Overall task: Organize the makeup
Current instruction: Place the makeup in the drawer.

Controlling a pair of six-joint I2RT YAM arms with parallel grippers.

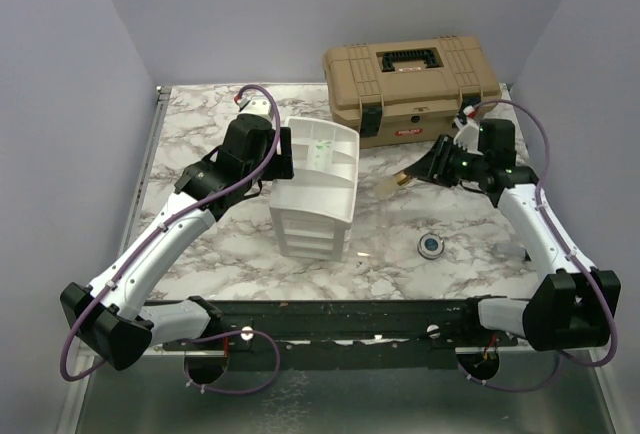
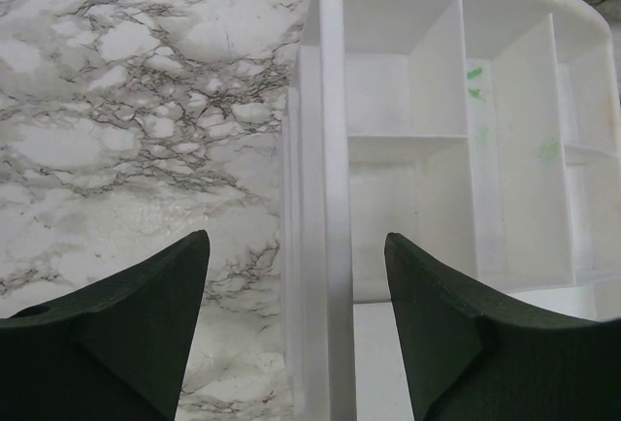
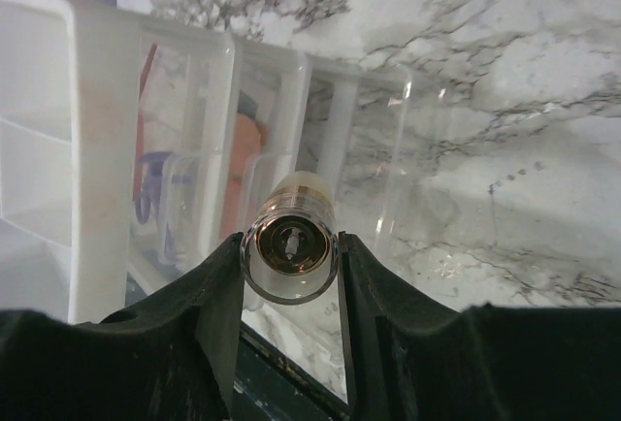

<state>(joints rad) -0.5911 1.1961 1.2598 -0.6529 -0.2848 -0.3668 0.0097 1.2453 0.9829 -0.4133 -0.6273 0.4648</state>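
Right pincer (image 3: pixel 289 251) gripping small tube (image 3: pixel 288 215) (axis toward drawer unit (image 1: pixel 315 204)), left pincer (image 2: pixel 296 239) open.

Left tool (image 2: pixel 296 242) spread wide, dark fingers (image 2: pixel 146 324) either side of the white organizer's (image 2: pixel 388 14) left wall: one over the marble surface (image 2: pixel 126 101), the other over the tray. Tray split by dividers (image 2: pixel 441 72) into compartments. Faint green smudges (image 2: pixel 475 77) inside.

Left hand (image 2: pixel 293 246): drawer unit (image 2: pixel 335 149) wall between its fingers (image 2: pixel 146 324), gaps either side — bare bench (image 2: pixel 116 101) to its left.
Right hand (image 1: pixel 417 170): small tube (image 3: pixel 288 237) fills the jaws; clear drawers stand out from the unit over the bench ahead — toolbox (image 1: pixel 410 89) close alongside, compact (image 1: pixel 431 245) off its near side.
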